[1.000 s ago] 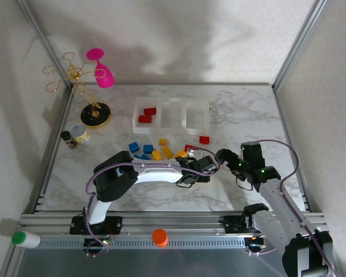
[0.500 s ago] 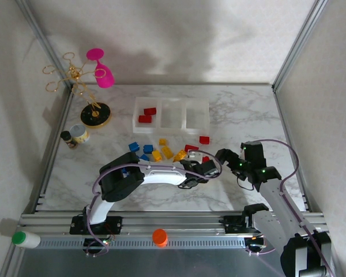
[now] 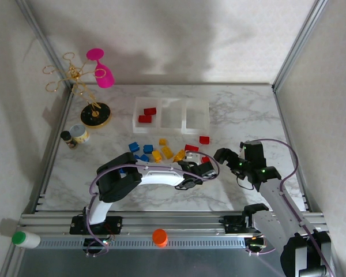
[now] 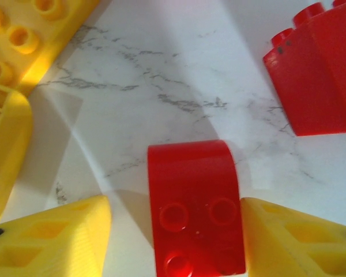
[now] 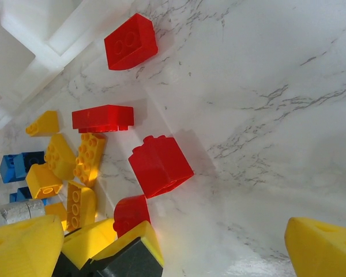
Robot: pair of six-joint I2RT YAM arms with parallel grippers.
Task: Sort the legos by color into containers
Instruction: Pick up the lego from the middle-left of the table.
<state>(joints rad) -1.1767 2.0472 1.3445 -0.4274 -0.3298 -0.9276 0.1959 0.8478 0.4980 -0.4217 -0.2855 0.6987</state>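
Marbled table (image 3: 248, 115), pale enclosure walls (image 3: 161, 40). Translucent bins (image 3: 185, 115) toward far edge; two red bricks (image 3: 150, 111) in leftmost. Left gripper (image 4: 174, 208) spread astride rounded red brick (image 4: 193, 190); right gripper (image 3: 221, 154) released.

containers (image 3: 170, 113): far centre of table (image 3: 242, 115), three in a row, left to right
binned legos (image 3: 147, 115): two, both in leftmost bin
loose legos (image 3: 161, 151): cluster just near of containers
stray lego (image 3: 204, 139): right of cluster, apart
left gripper (image 3: 205, 163): at cluster's right end, straddling one lego (image 4: 195, 208)
right gripper (image 3: 222, 156): just right of left gripper
stand base (image 3: 96, 114): left of containers
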